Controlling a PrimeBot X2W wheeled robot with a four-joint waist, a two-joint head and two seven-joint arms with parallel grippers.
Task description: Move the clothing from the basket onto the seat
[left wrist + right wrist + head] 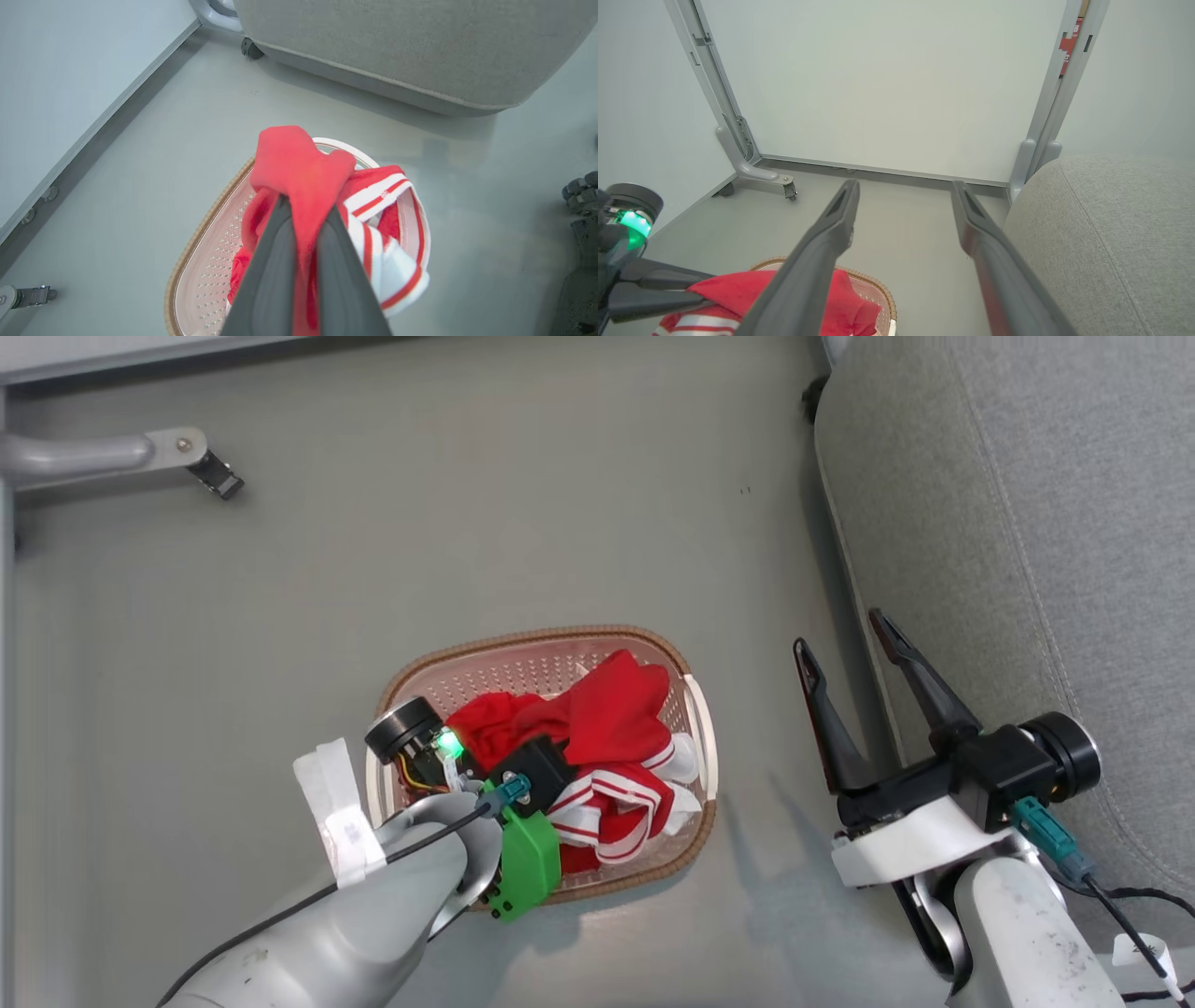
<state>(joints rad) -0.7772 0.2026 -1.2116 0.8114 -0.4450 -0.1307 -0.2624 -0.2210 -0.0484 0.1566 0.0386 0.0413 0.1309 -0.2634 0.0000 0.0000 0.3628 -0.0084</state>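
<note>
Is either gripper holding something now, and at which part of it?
The left gripper, jaws shut, pinches a bunched fold of the red clothing over the basket. The right gripper is open and holds nothing.

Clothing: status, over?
Left gripper shut on the clothing, above the basket. Right gripper open, empty, beside the seat. Nothing seen in the way.

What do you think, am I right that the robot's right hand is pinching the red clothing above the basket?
No: the left hand is pinching the red clothing above the basket, as the left wrist view shows. The right hand is open and holds nothing.
</note>
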